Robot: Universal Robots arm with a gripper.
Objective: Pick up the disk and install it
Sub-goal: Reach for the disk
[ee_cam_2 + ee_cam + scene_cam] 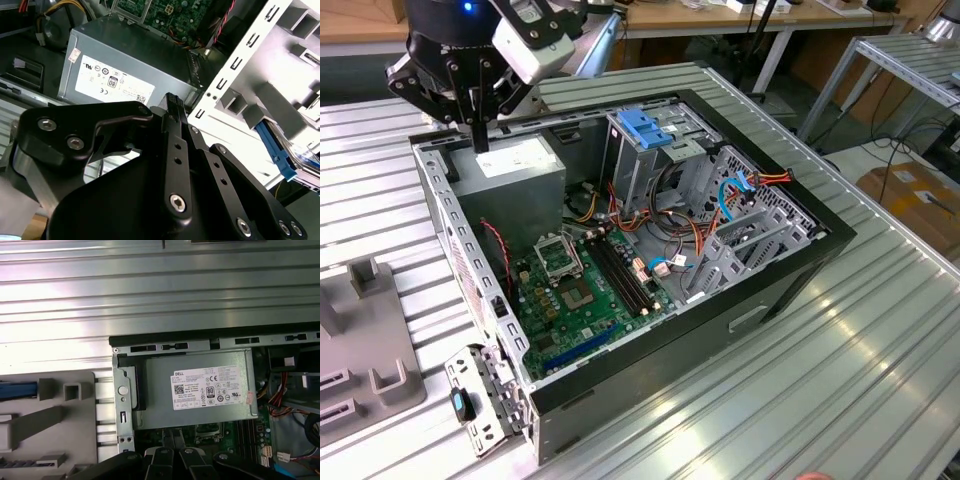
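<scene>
An open desktop computer case [770, 300] lies on its side on a ribbed metal counter [840, 380]. The robot's black gripper [478, 135] hangs close above the grey power-supply box [510, 170] in one corner of the case. I cannot tell whether its tip touches the box. In the second wrist view the jaws are drawn together into one thin point, with nothing held between them. The arm above them is cut off at the top edge of the exterior view.

The power-supply box carries a white sticker [112, 85] with small black print, round approval marks and a barcode. The gripper's body hides the near part of the box in the second wrist view.

The disk [307, 161] is outside the case, across the case wall from the power-supply box. It lies on a pale grey fixture [260, 75] with raised blocks. A silvery sliver of it is seen behind a blue plastic strip [272, 147]. The rest is cut off at the picture's edge, and its label cannot be made out.

Inside the case, beside the power-supply box, lies a green motherboard [585, 290]. Next to the box stands a metal drive cage [645, 150] with a blue handle. Red, orange and blue cables [720, 215] tangle beyond it, some of their ends lying on top of metal brackets.
</scene>
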